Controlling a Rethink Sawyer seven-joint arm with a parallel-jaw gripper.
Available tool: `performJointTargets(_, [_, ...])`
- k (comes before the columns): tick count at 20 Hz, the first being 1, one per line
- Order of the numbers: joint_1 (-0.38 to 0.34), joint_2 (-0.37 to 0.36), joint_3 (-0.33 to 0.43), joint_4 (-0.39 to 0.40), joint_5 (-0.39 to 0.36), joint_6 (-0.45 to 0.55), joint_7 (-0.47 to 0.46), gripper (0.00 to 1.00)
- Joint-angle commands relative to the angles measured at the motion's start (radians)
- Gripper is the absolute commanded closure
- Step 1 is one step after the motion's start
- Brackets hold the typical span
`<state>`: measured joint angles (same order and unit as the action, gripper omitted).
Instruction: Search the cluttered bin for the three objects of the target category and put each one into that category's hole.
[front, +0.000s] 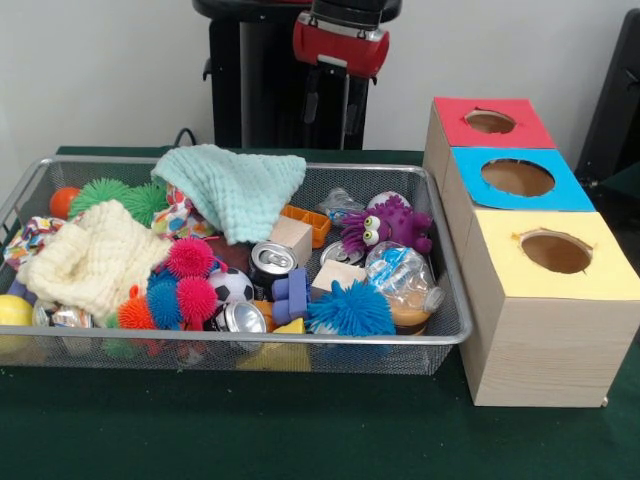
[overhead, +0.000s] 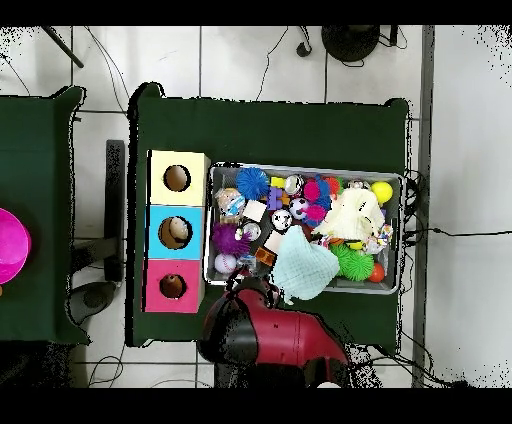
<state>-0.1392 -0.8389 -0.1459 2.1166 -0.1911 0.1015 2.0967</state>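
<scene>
Currently the arm (front: 340, 40) is drawn back behind the wire bin (front: 440, 335); its gripper is open. Bin is full: mint cloth (front: 235, 185) draped at the far side, cream cloth (front: 90, 260) at one end, purple toy (front: 385, 225), blue spiky ball (front: 350, 308), several cans (front: 270, 262), crushed plastic bottle (front: 405, 285). Just beside the bin stands the wooden box (front: 545, 330) with red hole (front: 490, 121), blue hole (front: 517, 177), yellow hole (front: 556, 252). Blue hole possibly holds something pale, seen from overhead.

The wire bin (front: 440, 335) is packed rim to rim; a teal cloth (front: 235, 185) drapes its twelve-o'clock edge; all three box holes (front: 556, 251) at three o'clock lie unobstructed.
</scene>
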Motion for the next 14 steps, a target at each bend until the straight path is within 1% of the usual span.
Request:
performJointTargets(1, [0.013, 0.049, 0.069, -0.085, -0.040, -0.046, 0.058, 0.00])
performJointTargets(11, [0.056, 0.035, 0.028, -0.083, -0.026, -0.017, 0.071, 0.00])
performJointTargets(14, [0.045, 0.042, 0.038, -0.082, -0.028, -0.025, 0.069, 0.00])
